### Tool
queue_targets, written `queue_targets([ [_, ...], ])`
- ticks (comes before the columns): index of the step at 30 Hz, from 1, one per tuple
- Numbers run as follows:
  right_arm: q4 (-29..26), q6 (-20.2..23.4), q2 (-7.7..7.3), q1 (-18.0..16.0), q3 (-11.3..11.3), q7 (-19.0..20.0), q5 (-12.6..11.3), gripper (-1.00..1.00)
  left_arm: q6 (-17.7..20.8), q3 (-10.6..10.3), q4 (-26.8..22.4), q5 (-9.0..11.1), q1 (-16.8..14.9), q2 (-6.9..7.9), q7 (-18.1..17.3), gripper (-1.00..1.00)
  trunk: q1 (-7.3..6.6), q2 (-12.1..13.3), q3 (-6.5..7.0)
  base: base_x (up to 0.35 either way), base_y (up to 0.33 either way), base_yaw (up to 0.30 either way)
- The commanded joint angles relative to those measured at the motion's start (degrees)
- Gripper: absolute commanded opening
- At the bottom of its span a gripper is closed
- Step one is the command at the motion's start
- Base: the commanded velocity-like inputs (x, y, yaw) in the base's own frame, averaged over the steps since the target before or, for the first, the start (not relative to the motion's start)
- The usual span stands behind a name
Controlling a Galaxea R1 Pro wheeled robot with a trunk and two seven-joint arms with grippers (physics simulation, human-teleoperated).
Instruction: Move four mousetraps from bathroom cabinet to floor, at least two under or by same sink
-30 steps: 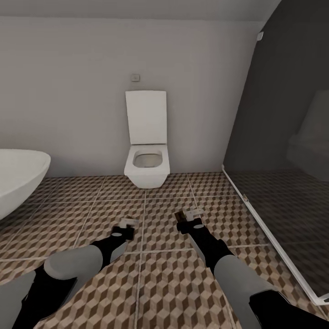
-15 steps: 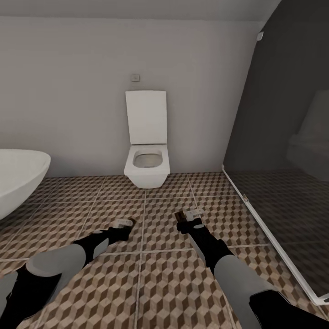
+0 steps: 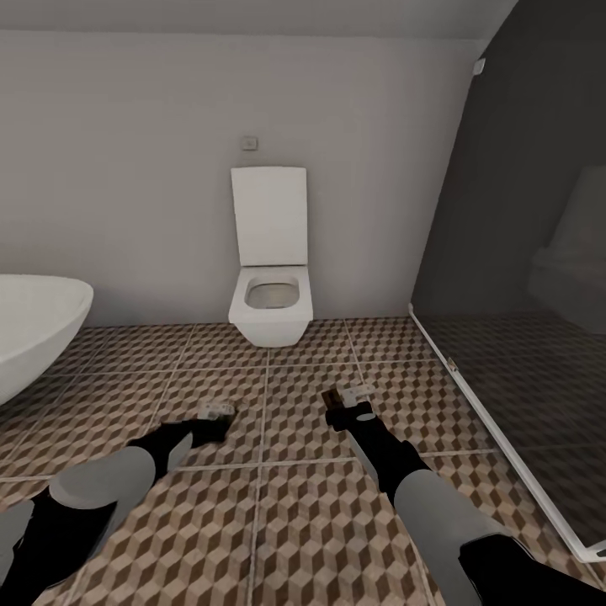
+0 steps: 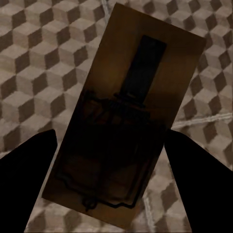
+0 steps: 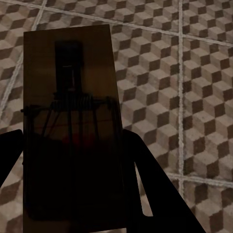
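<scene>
Mousetrap (image 4: 121,126) between left gripper (image 4: 111,165) fingers

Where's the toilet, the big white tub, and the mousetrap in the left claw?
toilet (image 3: 269,307), head view, front of the bowl.
white tub (image 3: 38,324), head view, its curved side.
mousetrap (image 4: 128,116), left wrist view, middle of the wooden board.

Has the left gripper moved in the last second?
Yes. The left gripper has swung toward the bathtub side and lower over the bathroom floor, away from the tile grout line that it was beside; the toilet stays put.
</scene>
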Motion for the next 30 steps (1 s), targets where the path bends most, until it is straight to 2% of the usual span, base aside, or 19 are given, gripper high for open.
queue_targets([
  [1, -0.1, 0.4, 0.0, 0.0, 0.2, -0.4, 0.3, -1.0, 2.6, -0.4, 0.8, 0.6, 0.0, -0.12, -0.2, -1.0, -0.01, 0.0, -0.05, 0.0, 0.0, 0.0],
  [3, -0.1, 0.4, 0.0, 0.0, 0.2, -0.4, 0.3, -1.0, 5.0, -0.4, 1.9, 0.6, 0.0, -0.69, 0.0, -1.0, -0.01, 0.0, -0.05, 0.0, 0.0, 0.0],
  [8, -0.1, 0.4, 0.0, 0.0, 0.2, -0.4, 0.3, -1.0, 6.4, -0.4, 2.7, 0.6, 0.0, -1.38, 0.4, -1.0, -0.01, 0.0, -0.05, 0.0, 0.0, 0.0],
  [15, -0.1, 0.4, 0.0, 0.0, 0.3, -0.4, 0.3, -1.0, 6.7, -0.4, 2.8, 0.6, 0.0, -1.89, 2.4, -1.0, -0.01, 0.0, -0.05, 0.0, 0.0, 0.0],
  [30, -0.1, 0.4, 0.0, 0.0, 0.2, -0.4, 0.3, -1.0, 6.6, -0.5, 2.7, 0.6, 0.0, -2.59, 2.6, -1.0, -0.01, 0.0, -0.05, 0.0, 0.0, 0.0],
])
